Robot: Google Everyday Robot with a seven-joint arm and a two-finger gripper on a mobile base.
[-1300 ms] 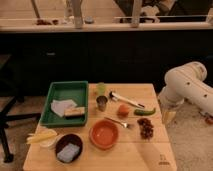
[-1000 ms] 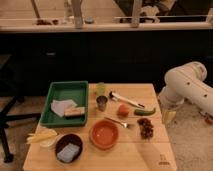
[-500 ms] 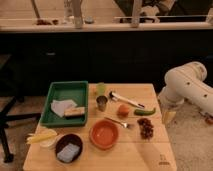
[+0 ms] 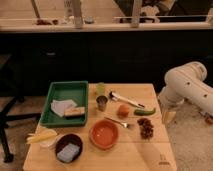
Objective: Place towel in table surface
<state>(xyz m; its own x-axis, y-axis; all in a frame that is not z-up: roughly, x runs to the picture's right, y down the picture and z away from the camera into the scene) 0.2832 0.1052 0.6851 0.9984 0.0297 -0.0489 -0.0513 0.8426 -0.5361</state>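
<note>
Though claw (image 4: 168,116) tableside, towel (image 4: 62,106) well apart.

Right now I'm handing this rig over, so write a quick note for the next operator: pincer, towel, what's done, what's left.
Pincer: open and empty, hanging just off the table's right edge below the white arm.
Towel: lying in the green tray, next to the tan block.
Table surface: bare boards show at the front right.
Done: nothing yet; towel not grasped.
Left: reach across, pick up the towel, set it on the boards.
</note>
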